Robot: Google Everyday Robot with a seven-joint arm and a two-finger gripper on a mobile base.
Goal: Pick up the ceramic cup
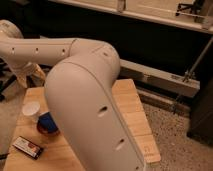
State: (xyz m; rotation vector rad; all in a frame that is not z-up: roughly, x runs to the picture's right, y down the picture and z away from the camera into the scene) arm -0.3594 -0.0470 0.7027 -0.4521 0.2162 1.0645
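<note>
The ceramic cup (31, 109) is small, white and round, and stands upright on the left part of the wooden table (131, 111). Just right of it and nearer the camera sits the red bowl (48, 126) with a blue thing inside. My white arm (85, 95) fills the middle of the view and bends away to the left. Its end with the gripper (28, 76) hangs over the table's far left edge, above and behind the cup, not touching it.
A dark flat packet (28, 147) lies near the table's front left corner. The arm hides the middle of the table. A metal rail (165, 79) runs behind the table, and speckled floor (175, 135) lies to the right. A chair base (6, 85) shows at far left.
</note>
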